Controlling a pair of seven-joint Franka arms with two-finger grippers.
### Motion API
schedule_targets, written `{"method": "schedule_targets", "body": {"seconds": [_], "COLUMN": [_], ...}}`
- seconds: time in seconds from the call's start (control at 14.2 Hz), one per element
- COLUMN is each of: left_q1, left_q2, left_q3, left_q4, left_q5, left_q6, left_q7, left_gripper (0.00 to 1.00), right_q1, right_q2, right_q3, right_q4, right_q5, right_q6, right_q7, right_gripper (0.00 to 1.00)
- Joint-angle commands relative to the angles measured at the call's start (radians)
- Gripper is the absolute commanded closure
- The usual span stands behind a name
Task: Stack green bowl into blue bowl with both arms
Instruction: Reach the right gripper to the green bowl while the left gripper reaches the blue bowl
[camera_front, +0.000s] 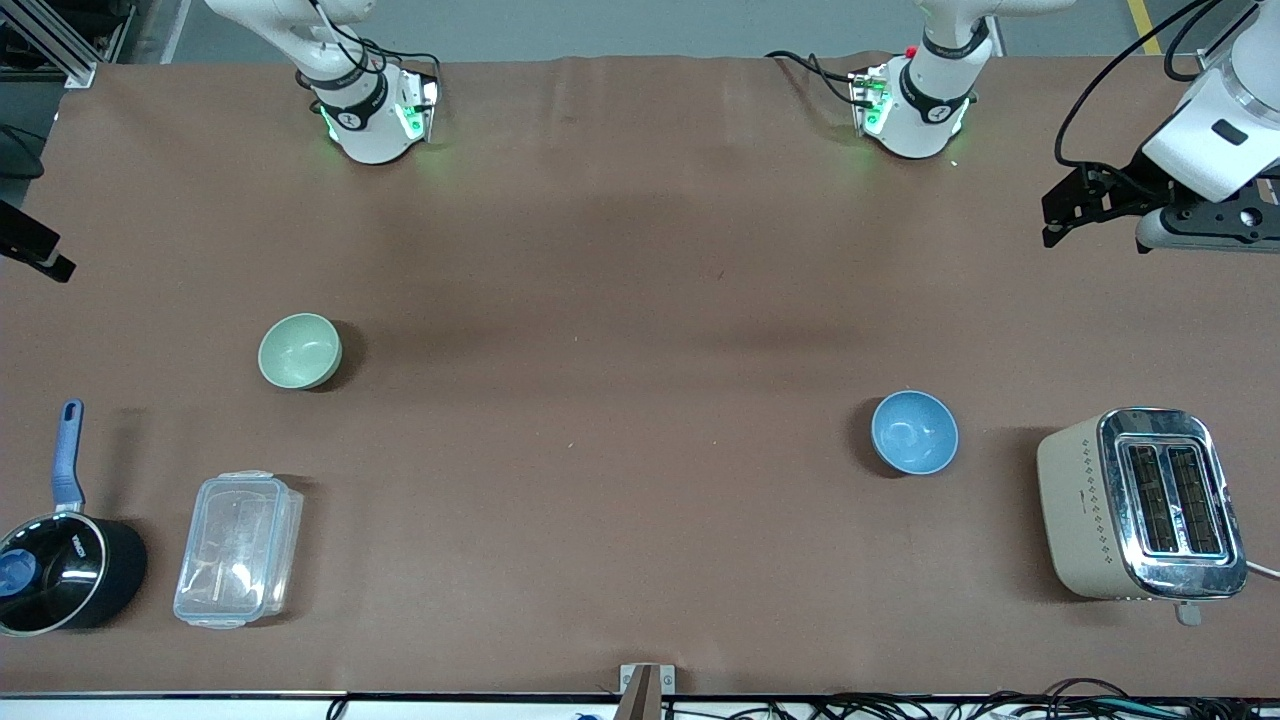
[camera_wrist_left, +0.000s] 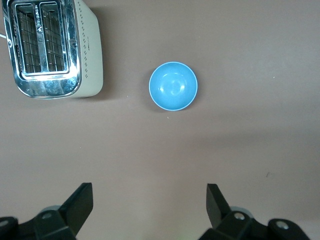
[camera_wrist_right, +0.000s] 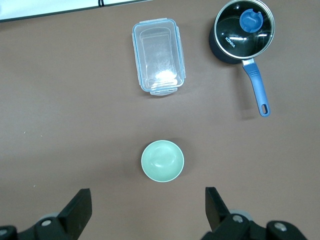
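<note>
Two-arm workstation seen from the high front camera, with both wrist cameras looking straight down at the brown table (camera_front: 640, 250). The green bowl (camera_front: 300, 350) sits upright and empty in the left-centre of the front frame, toward the right arm's end of the table; in the right wrist view the same bowl (camera_wrist_right: 162, 160) appears just below the frame's centre. The blue bowl (camera_front: 914, 432) sits upright and empty in the right-centre of the front frame, toward the left arm's end and slightly nearer the front camera than the green bowl; the left wrist view shows it (camera_wrist_left: 173, 85) in the upper middle of the frame. The two bowls are well apart, and neither is touched by a gripper. The left gripper (camera_wrist_left: 150, 207) hangs above bare table, its fingers (camera_wrist_left: 80, 205) spread wide apart and holding nothing; in the front view it shows at the right edge of the frame, upper part (camera_front: 1070, 215). The right gripper (camera_wrist_right: 148, 210) likewise hangs above bare table with its fingers (camera_wrist_right: 77, 210) spread wide apart and empty. A cream and chrome toaster (camera_front: 1140, 505) stands at the lower right of the front frame, beside the blue bowl. A clear lidded container (camera_front: 238, 548) and a black saucepan (camera_front: 65, 570) with a blue handle and a glass lid lie at the lower left, both nearer the front camera than the green bowl.
</note>
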Motion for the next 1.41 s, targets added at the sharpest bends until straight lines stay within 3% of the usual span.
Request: {"method": "schedule_targets", "body": {"seconds": [0.0,0.28,0.63,0.84,1.12,1.34], "left_q1": [0.011,0.012,0.046,0.06,0.074,0.075], "left_q2": [0.014,0.113,0.36,0.497,0.615,0.666], "left_q3": [-0.003,-0.006,-0.006,-0.006,-0.01,-0.012], "left_q4": [0.028,0.042,-0.077,-0.114,-0.113,-0.111], "left_q5": [0.003,0.061,0.061,0.061,0.049,0.049], "left_q6": [-0.013,0.006,0.38,0.583,0.648,0.677], "left_q7": [0.0,0.008,-0.009,-0.011,-0.029,-0.029], "left_gripper": [0.0,0.0,0.0,0.0,0.02,0.28], "right_q1": [-0.016,-0.015,-0.015,-0.015,-0.059,-0.111], "right_q2": [-0.011,-0.007,0.054,0.091,0.134,0.163], "right_q3": [0.011,0.009,0.011,0.011,0.011,0.012], "right_q4": [-0.015,-0.016,-0.051,-0.282,-0.588,-0.719], "right_q5": [-0.002,-0.015,-0.028,-0.041,-0.04,-0.04], "right_q6": [0.012,0.011,0.051,0.249,0.633,0.803], "right_q7": [0.003,0.003,-0.02,-0.043,-0.133,-0.225], "right_gripper": [0.0,0.0,0.0,0.0,0.0,0.0]}}
